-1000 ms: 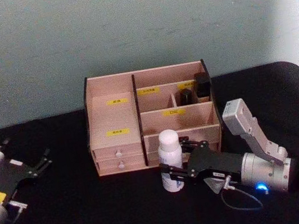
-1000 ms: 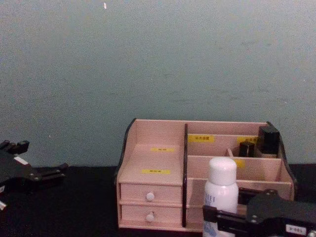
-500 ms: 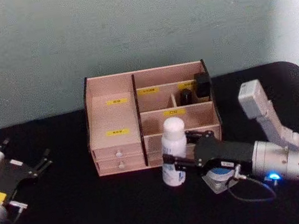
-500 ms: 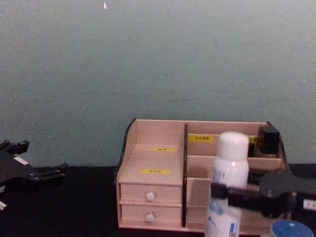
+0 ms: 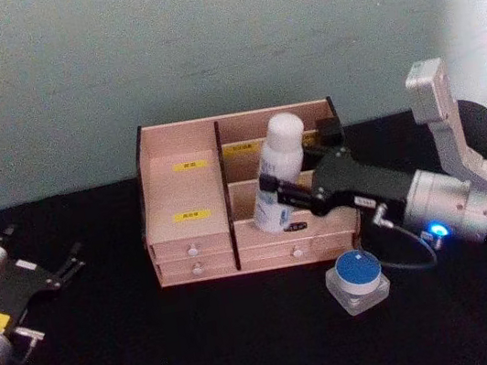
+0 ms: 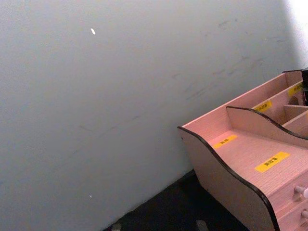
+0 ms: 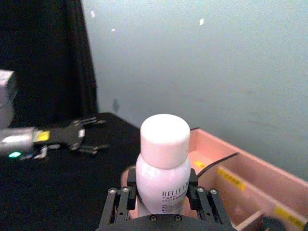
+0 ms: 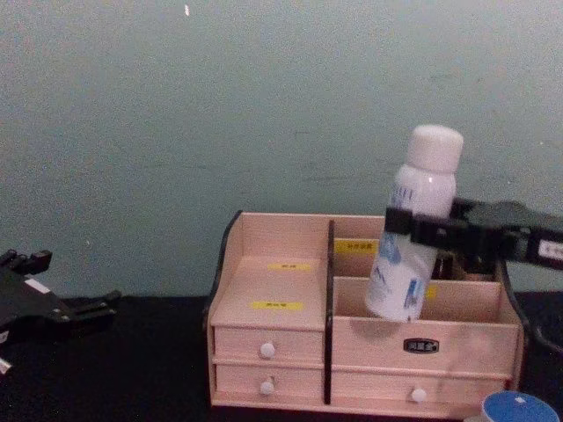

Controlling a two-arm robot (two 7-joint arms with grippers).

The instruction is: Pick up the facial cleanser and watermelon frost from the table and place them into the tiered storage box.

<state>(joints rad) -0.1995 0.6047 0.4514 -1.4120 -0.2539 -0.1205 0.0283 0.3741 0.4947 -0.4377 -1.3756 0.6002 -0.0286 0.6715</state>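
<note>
The facial cleanser (image 5: 280,156) is a white bottle with a white cap, tilted in the air over the front right compartment of the tiered storage box (image 5: 181,169). My right gripper (image 5: 273,192) is shut on the bottle's middle, as the chest view (image 8: 413,230) and right wrist view (image 7: 162,195) also show. The watermelon frost (image 5: 359,277), a small clear jar with a blue lid, sits on the black table in front of the box's right end. My left gripper (image 5: 64,265) rests open at the far left, well away from the box.
Two dark bottles (image 5: 329,139) stand in the box's back right compartment. Small drawers with white knobs (image 8: 266,350) line the box's front. A grey-green wall rises right behind the box. The black table (image 5: 203,337) stretches in front and to the left.
My right gripper has lifted the bottle off the table and carried it up and back over the box's right side. The blue-lidded jar now shows on the table. The left arm has not moved.
</note>
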